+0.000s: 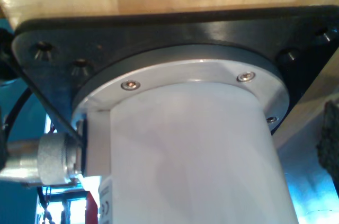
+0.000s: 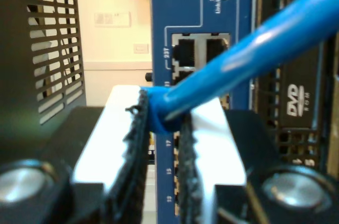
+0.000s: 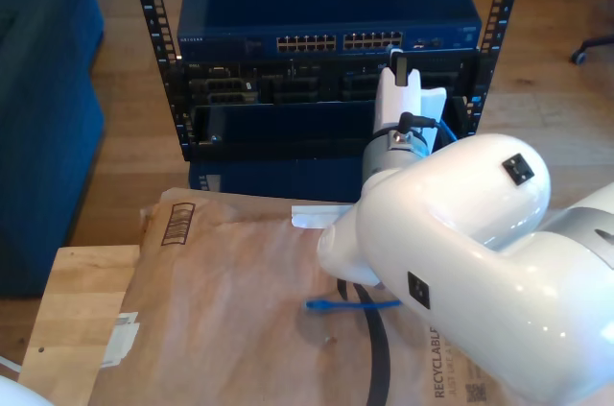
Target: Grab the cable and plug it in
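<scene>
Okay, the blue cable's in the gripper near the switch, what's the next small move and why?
Probably ease my second gripper straight forward toward an open port on the blue switch. Its pads are shut on the cable near its end, and the port rows sit just beyond, so a short aligned push seems right.

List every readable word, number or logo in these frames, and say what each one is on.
"DVD" logo: black drive face in the rack.
"17", "15", "13": port numbers on the blue switch panel; its upper labels are blurred.
"RECYCLABL": brown paper on the table.
Switch brand mark: too small to read.
</scene>
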You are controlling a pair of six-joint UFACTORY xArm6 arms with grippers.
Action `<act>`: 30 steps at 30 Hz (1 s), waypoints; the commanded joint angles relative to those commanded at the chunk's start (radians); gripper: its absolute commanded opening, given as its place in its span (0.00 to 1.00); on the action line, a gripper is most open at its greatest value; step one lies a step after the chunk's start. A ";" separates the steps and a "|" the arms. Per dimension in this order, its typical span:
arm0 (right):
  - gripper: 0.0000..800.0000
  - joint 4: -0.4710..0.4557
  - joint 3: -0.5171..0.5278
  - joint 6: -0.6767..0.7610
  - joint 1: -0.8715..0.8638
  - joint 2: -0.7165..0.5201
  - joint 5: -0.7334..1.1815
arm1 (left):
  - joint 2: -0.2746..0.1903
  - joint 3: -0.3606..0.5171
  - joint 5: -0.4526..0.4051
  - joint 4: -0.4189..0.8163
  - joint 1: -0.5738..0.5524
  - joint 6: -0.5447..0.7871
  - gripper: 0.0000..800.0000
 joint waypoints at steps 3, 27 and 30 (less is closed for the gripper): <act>0.00 0.000 -0.006 0.000 -0.006 0.009 0.000 | 0.000 0.000 0.000 0.000 0.000 0.000 1.00; 0.00 0.006 -0.011 0.002 -0.046 0.014 0.006 | 0.000 0.000 0.000 0.000 0.000 0.000 1.00; 0.00 0.005 -0.011 0.002 -0.046 0.012 0.006 | 0.000 0.000 0.000 0.000 0.000 0.000 1.00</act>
